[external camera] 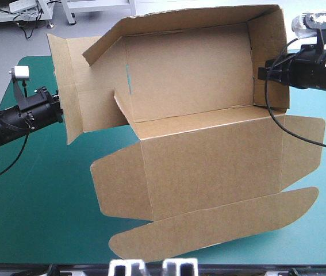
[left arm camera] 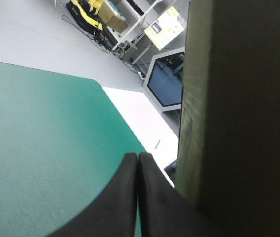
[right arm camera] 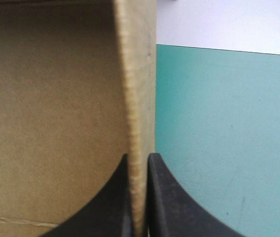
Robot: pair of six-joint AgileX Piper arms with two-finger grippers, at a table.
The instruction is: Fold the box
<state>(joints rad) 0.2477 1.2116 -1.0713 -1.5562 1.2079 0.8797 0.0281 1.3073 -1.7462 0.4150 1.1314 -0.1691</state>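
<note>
From above, the box [external camera: 208, 155] covers most of the surface [external camera: 36, 190], and the fingertips of the right hand [right arm camera: 140, 160] show in front of its raised right wall. In the left wrist view, the box beside the left hand [left arm camera: 139, 158] is a dark, blurred slab cut off by the picture's edges, and it blocks everything beyond it. Whether it touches that hand cannot be told.

Left gripper [left arm camera: 138, 158], right gripper [right arm camera: 139, 159] — both pinched

The box [external camera: 208, 155] is plain brown board, the table cover [external camera: 36, 201] flat teal-green; left gripper [left arm camera: 139, 157] and right gripper [right arm camera: 140, 157] have black fingers [right arm camera: 167, 197].
</note>
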